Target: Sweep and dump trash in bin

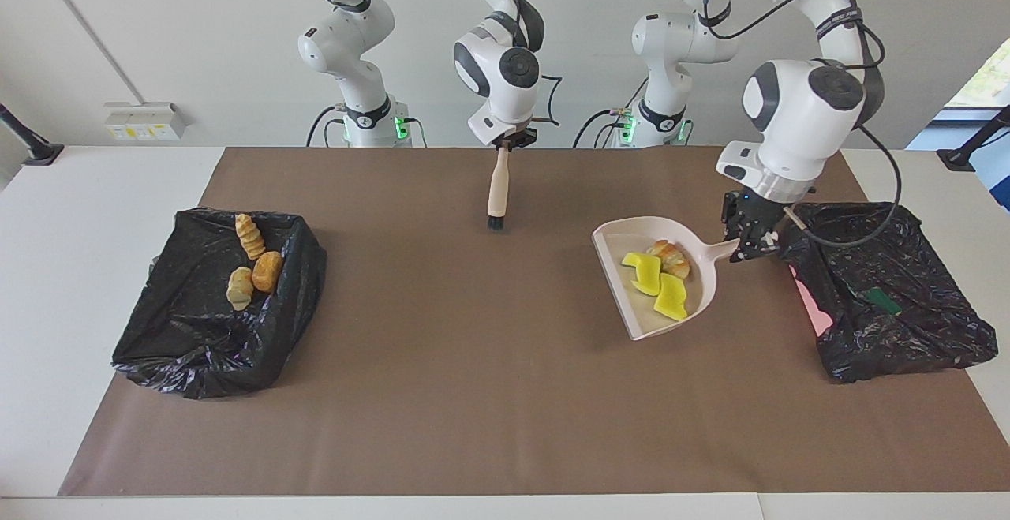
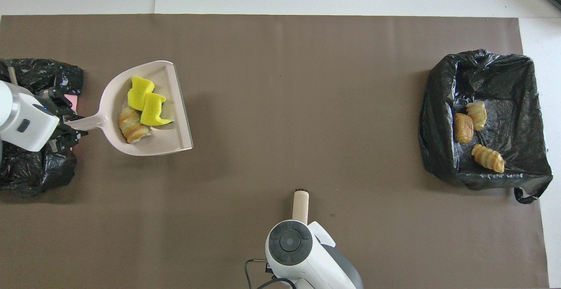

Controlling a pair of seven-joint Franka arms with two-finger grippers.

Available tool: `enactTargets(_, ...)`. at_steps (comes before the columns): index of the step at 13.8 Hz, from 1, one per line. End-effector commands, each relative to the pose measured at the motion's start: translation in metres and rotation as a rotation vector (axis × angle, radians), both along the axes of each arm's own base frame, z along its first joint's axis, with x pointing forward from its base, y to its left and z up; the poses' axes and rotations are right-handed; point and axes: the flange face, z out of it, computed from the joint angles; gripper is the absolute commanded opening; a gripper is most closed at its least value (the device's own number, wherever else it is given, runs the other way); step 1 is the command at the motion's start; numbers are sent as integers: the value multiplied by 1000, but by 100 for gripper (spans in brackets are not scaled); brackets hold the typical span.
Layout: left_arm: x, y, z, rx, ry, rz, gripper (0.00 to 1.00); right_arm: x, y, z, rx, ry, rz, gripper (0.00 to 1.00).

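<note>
Pink plastic dustpan (image 1: 655, 279) hangs well above the brown mat (image 1: 473, 394), held by its handle in the left gripper (image 1: 750, 240), jaws closed on the handle end. Pan is roughly level, likely so its load stays put: two yellow spongy chunks (image 1: 659, 283) and one golden-brown pastry lump (image 1: 671, 258) rest against the back wall. The black-lined bin (image 1: 892, 291) at the left arm's end of the table sits just beside that gripper; I judge the dump into it comes next.

Three more pastry lumps (image 1: 252, 263) already lie in the second black-lined bin (image 1: 213, 323) at the right arm's end.

Right gripper (image 1: 505, 141) holds the brush (image 1: 497, 192) upright by its handle top, jaws shut on it, bristles down and just clear of the mat, waiting. No scraps are loose on the mat.
</note>
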Motion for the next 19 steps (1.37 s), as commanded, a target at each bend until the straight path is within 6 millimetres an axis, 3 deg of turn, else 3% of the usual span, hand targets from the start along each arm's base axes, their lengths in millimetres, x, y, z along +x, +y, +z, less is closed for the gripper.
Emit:
enactTargets(1,-6,62,23,-41,3,38,0,-20,0,-3,22,-4,30,0)
enactTargets(4,-22,155,38,-65,-47,208,0,-26,2,-7,45,-30,57,0)
enactTargets(7,-46,219,42,-67,-77,330,0,-30,-1,-11,54,-19,99,0)
enactTargets(10,-60,273,54,40,-154,353,0,-30,-3,-13,53,-17,106,0)
enactTargets(11,-63,287,60,116,-170,303,0,-29,-4,-13,53,-17,104,12)
enactTargets(12,-67,298,63,165,-161,260,0,-27,-3,-13,51,-16,100,46)
enactTargets(13,-72,312,57,191,-143,257,0,-24,-1,-11,51,-25,104,99)
enactTargets(14,-78,326,55,245,-117,252,0,-20,4,-8,55,-34,107,100)
enactTargets(16,-68,326,60,384,-103,186,0,-3,7,1,74,-53,87,100)
enactTargets(19,-53,325,53,510,-51,129,0,39,-3,27,111,-110,27,100)
